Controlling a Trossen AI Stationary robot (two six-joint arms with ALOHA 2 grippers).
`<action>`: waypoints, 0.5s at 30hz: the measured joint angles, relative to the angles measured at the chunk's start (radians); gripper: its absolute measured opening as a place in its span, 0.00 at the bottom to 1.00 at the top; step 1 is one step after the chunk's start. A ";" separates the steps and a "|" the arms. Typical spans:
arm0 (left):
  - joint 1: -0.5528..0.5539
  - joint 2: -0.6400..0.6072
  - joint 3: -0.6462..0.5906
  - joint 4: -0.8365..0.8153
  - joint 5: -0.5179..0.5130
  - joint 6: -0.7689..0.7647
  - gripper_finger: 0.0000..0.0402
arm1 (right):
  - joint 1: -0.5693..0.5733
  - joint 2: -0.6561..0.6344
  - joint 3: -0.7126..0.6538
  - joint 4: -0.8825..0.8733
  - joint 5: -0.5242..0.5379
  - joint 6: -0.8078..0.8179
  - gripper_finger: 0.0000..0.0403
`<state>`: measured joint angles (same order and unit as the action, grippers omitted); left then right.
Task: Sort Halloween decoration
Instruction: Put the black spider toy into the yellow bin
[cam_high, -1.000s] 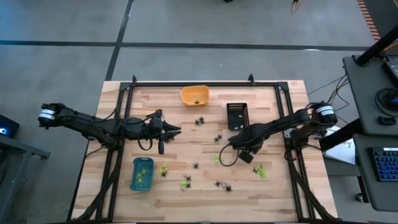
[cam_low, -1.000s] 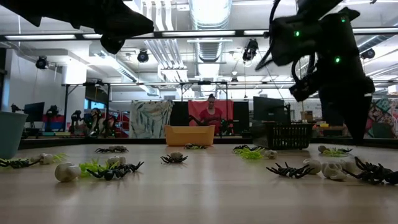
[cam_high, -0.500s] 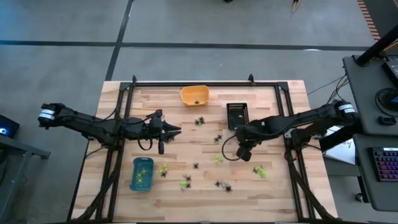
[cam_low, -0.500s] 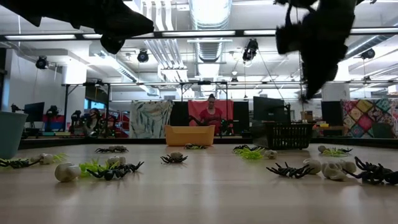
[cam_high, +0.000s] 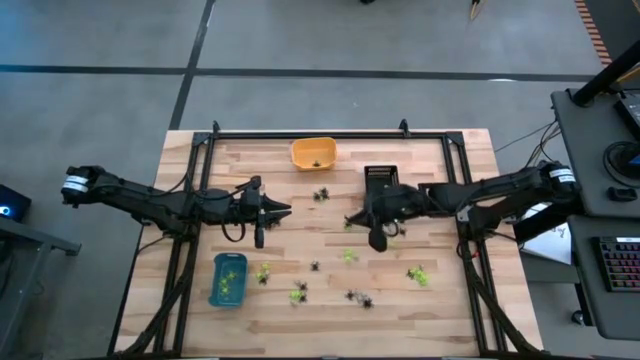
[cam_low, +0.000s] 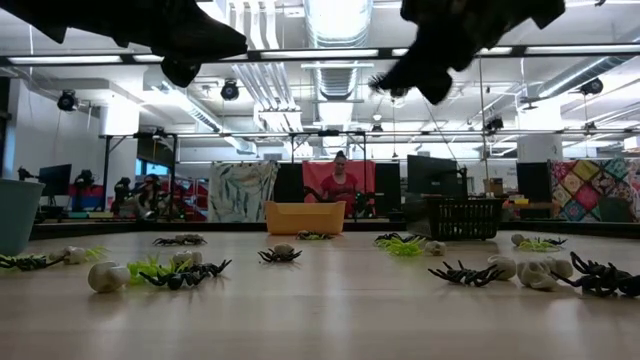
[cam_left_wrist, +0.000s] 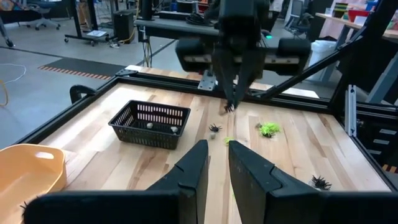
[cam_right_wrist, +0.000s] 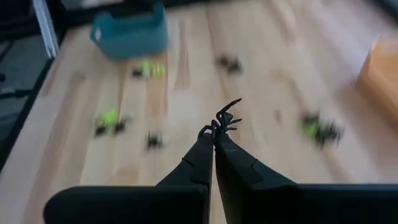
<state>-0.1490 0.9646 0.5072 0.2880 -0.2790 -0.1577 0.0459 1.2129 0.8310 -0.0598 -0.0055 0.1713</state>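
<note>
The Halloween decoration lies scattered on the wooden table: lime-green trinkets (cam_high: 417, 274), black spiders (cam_high: 322, 195) and whitish pieces (cam_low: 108, 277). My right gripper (cam_right_wrist: 213, 138) hangs over the table's middle, near the black basket (cam_high: 381, 180). It is shut on a small black spider (cam_right_wrist: 225, 117), which also shows in the left wrist view (cam_left_wrist: 229, 107). My left gripper (cam_left_wrist: 217, 149) waits left of centre (cam_high: 285, 209), raised and about level. Its fingers stand a narrow gap apart with nothing between them. My right gripper pinches the black spider by its rear end (cam_right_wrist: 215, 129) between the very tips of its two fingers. The fingers slant down toward the table's left side. The spider sticks out beyond the tips, legs spread, lifted clear of the table.
An orange tray (cam_high: 313, 152) stands at the far edge and holds a dark trinket. A teal tray (cam_high: 228, 279) at the near left holds green ones. The black basket (cam_left_wrist: 150, 124) holds a few small pieces. Wood with a few trinkets on it lies between the two grippers.
My right gripper has risen well above the table and gone toward its left side. It has tipped from pointing down to a shallow slant and rolled, staying shut on the spider. The trinkets on the table lie as before.
</note>
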 joint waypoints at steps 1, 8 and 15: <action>0.000 0.000 0.000 -0.001 0.000 0.000 0.12 | -0.010 0.000 0.000 0.030 -0.008 -0.023 0.02; 0.000 -0.002 0.000 -0.025 0.000 0.015 0.12 | -0.109 0.000 0.000 0.191 -0.125 -0.122 0.02; 0.000 -0.024 0.000 -0.028 0.000 0.073 0.12 | -0.222 0.003 0.000 0.251 -0.133 -0.147 0.02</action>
<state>-0.1490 0.9404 0.5072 0.2598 -0.2790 -0.0850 -0.1764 1.2160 0.8307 0.1911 -0.1387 0.0242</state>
